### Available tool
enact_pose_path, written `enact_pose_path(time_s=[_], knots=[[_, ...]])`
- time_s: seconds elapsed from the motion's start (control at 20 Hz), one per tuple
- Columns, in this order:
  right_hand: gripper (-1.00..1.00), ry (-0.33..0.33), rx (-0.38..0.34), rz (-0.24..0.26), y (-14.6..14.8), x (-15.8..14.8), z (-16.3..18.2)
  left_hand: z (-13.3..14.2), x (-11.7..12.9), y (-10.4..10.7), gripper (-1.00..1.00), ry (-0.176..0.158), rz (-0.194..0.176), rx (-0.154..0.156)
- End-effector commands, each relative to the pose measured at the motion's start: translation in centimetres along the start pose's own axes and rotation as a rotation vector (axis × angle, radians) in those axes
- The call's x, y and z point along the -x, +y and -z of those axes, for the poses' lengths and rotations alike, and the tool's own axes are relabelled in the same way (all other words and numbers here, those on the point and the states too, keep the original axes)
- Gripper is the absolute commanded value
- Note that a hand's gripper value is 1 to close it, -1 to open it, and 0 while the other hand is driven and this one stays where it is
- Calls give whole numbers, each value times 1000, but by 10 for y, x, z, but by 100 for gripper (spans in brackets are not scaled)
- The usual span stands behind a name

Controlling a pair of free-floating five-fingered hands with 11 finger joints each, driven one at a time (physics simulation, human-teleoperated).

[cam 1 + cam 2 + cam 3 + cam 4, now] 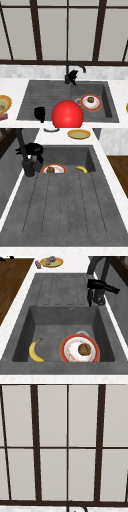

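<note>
Front view. Right hand point(73, 76) sits against the right of the faucet point(67, 72), at the height of its post, fingers pointing back towards the wall and slightly fanned, curled round nothing. Left hand point(39, 113) hangs well to the front-left of the faucet, over the drainboard; I cannot tell how its fingers stand. A red ball point(67, 115) is at the front, straight out from the faucet. A plate point(91, 102) carrying a brown morsel lies in the basin, front-right of the faucet.

Left side view. Same hand point(32, 149) is just behind the faucet post. A banana point(81, 169) lies in the basin to the right of the plate (the sink's front rim hides that spot in the front view).

Right side view. Hand point(100, 285) is level with the post, fingers straight and close together, reaching past the faucet towards the wall.

Upper view. Window point(52, 421), with the faucet's arch below it.

Judgement: contact stage at the faucet, no grasp yet. The next move calls for fingers closing on, or pushing, its lever.
</note>
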Motion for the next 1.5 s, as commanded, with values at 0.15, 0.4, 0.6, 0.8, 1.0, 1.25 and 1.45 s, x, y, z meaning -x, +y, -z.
enact_pose_path(time_s=[0.15,0.4,0.6,0.8,1.0,1.25,1.45], knots=[[-100,-70,-152,62,3,17,-32,0,0,0,0,0,0,0],[-100,-83,-280,8,8,14,-16,0,0,0,0,0,0,0],[100,-80,-274,-105,2,6,-1,0,0,0,0,0,0,0],[100,-83,-267,-100,-3,4,15,0,0,0,0,0,0,0],[100,-78,-270,-98,5,10,34,0,0,0,0,0,0,0],[100,-73,-295,-50,23,22,52,0,0,0,0,0,0,0],[100,-89,-344,73,26,34,53,0,0,0,0,0,0,0]])
